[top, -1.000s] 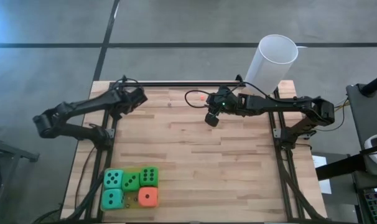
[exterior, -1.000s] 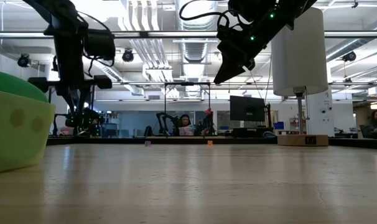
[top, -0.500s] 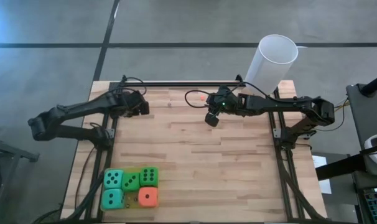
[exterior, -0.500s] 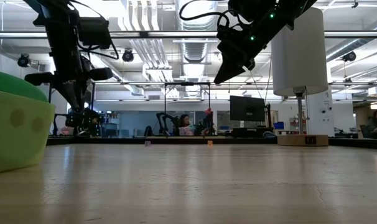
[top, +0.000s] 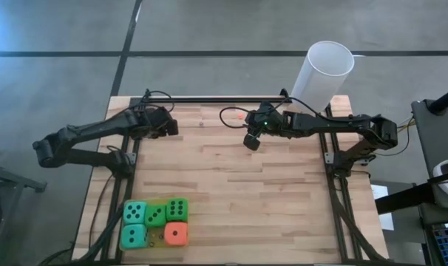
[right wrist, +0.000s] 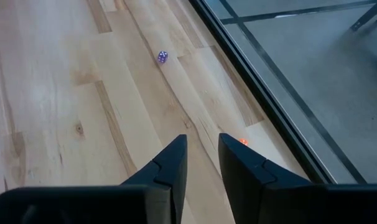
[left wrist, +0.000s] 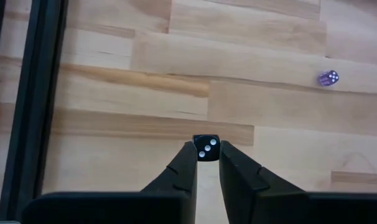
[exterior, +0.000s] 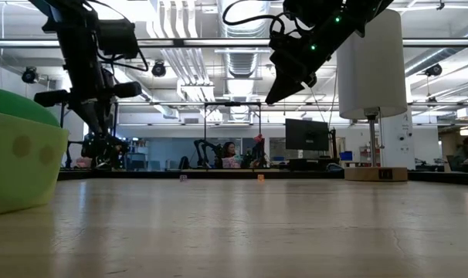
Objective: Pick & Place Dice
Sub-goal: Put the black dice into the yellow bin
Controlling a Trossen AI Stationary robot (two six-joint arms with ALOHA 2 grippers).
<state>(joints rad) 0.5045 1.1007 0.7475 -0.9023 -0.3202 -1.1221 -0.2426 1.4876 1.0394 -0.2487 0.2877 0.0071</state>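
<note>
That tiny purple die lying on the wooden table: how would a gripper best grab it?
From straight above, closing the fingers on two opposite side faces of the purple die. It lies flat on the bare wood of the table with nothing close by, so its sides are free. The right gripper is open and empty; the left gripper already pinches a black die.

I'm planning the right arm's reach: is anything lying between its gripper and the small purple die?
Nothing visible. Only bare wooden table lies between the right gripper and the purple die; a tiny orange object sits off to one side.
</note>
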